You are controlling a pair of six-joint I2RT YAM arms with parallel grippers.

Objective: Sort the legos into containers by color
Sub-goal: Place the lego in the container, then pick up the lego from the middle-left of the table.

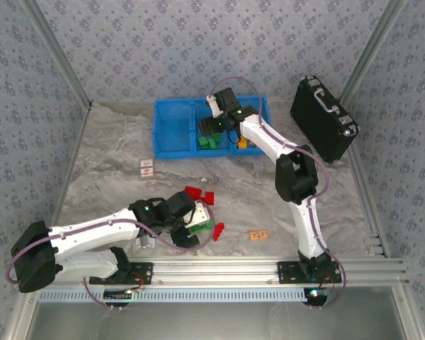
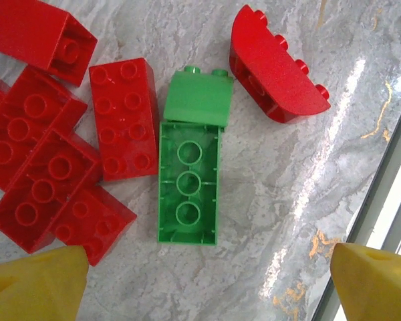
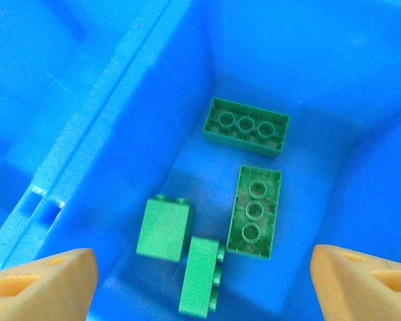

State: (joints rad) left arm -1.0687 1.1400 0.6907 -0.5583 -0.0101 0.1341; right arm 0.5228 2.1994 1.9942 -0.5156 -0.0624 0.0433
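Observation:
My left gripper (image 2: 207, 287) hangs open over loose legos on the table, its yellow fingertips (image 2: 33, 284) wide apart. Just ahead of it lies an upturned green brick (image 2: 188, 192), with a smaller green brick (image 2: 199, 100) touching its far end. Several red bricks (image 2: 47, 154) lie to the left and a curved red one (image 2: 277, 73) at the upper right. My right gripper (image 3: 204, 287) is open and empty above the middle compartment of the blue tray (image 1: 171, 131), where several green bricks (image 3: 254, 210) lie. Orange-yellow bricks (image 1: 242, 144) sit in the right compartment.
A black hard case (image 1: 324, 118) leans at the back right. A pale-orange tag (image 1: 258, 234) lies near the front, and a white tag (image 1: 148, 167) lies left of the tray. The metal rail (image 1: 269, 268) runs along the near edge, close to the left gripper (image 1: 198, 225).

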